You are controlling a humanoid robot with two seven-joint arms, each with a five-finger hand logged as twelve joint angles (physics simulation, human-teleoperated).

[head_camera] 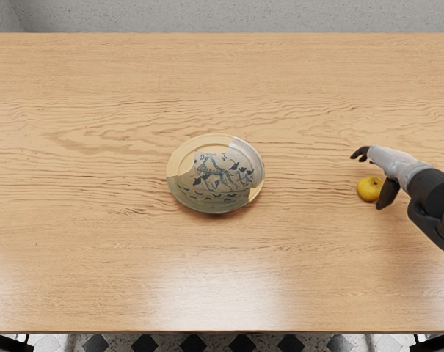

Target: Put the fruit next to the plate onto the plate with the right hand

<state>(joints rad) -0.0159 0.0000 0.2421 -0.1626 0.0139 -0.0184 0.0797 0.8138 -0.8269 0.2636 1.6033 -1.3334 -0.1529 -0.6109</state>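
Note:
A small yellow fruit (369,188) lies on the wooden table (97,242), well to the right of the plate. The plate (215,173) is round, grey-blue with a dark drawing and a cream rim, and sits near the table's middle with nothing on it. My right hand (376,178) comes in from the right edge and hovers just over and beside the fruit. Its dark fingers (387,193) are spread on either side of the fruit, open and not closed around it. The left arm does not show.
The table's far edge meets a grey wall at the top. Its near edge runs along the bottom, with a checkered floor below.

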